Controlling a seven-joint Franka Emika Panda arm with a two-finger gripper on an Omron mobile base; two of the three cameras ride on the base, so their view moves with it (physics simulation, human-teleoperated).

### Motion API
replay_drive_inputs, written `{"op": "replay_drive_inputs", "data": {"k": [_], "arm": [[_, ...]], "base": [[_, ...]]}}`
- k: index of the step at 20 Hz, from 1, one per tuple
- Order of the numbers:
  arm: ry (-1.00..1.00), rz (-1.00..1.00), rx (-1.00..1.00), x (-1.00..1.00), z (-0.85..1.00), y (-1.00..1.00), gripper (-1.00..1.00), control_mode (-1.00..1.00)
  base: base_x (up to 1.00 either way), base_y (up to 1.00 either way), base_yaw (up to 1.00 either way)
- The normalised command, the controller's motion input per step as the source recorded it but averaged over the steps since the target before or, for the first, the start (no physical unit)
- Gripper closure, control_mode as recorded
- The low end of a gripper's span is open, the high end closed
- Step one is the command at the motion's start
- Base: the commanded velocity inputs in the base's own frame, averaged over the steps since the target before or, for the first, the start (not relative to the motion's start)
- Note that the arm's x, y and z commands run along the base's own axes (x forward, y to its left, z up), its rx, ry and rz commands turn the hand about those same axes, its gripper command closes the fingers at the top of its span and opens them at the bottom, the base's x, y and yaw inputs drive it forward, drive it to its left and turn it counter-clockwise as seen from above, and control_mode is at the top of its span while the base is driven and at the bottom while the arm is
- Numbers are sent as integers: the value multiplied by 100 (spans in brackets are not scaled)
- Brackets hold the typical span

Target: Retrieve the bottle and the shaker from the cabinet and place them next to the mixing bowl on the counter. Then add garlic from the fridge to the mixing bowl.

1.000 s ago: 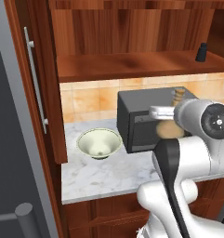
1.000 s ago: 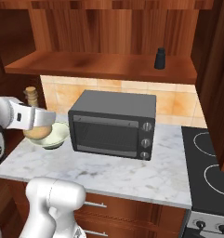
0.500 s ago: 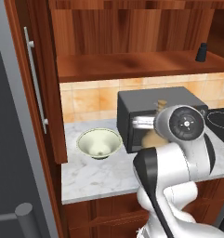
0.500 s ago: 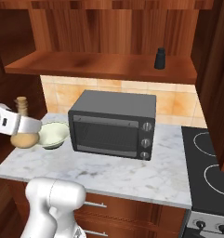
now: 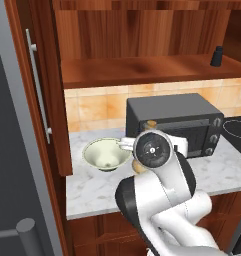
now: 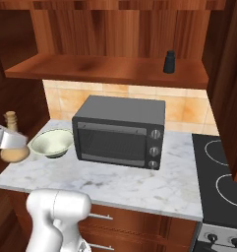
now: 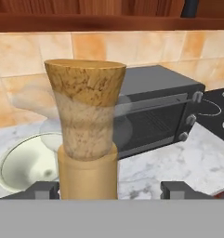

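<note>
My gripper (image 7: pixel 111 189) is shut on the bottle (image 7: pixel 88 123), a tan flask held upright by its bulbous base. In the right base view the bottle (image 6: pixel 12 143) hangs just left of the mixing bowl (image 6: pixel 52 142), near the counter's (image 6: pixel 130 184) front left corner. In the left base view my wrist hides most of the bottle (image 5: pixel 151 123), which is on the near side of the cream-green mixing bowl (image 5: pixel 107 153). I cannot tell whether its base touches the counter (image 5: pixel 92 187). The black shaker (image 5: pixel 217 56) (image 6: pixel 169 62) stands at the right end of the open cabinet's shelf (image 5: pixel 142 67).
A black toaster oven (image 5: pixel 172 120) (image 6: pixel 120 130) stands on the counter right of the bowl. The cabinet door (image 5: pixel 37 90) with its silver bar handle hangs open at the left, beside a grey fridge panel (image 5: pixel 12 150). A black stove top (image 6: pixel 223 167) adjoins the counter on the right.
The arm has swung left and down with the bottle, from in front of the toaster oven to beside the bowl. The shaker and the bowl have not moved.
</note>
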Motion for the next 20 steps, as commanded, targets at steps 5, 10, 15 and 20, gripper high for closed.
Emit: {"op": "replay_drive_inputs", "data": {"k": [5, 10, 15, 20], "arm": [[-26, 0, -7, 5, -100, 6, 100, -100], [-23, 6, 0, 4, -95, 0, 100, -100], [-28, 6, 0, 20, -82, 0, 100, -100], [-32, 7, 0, 35, -65, 0, 100, -100]], "base": [[0, 0, 0], [0, 0, 0], [0, 0, 0], [0, 0, 0]]}}
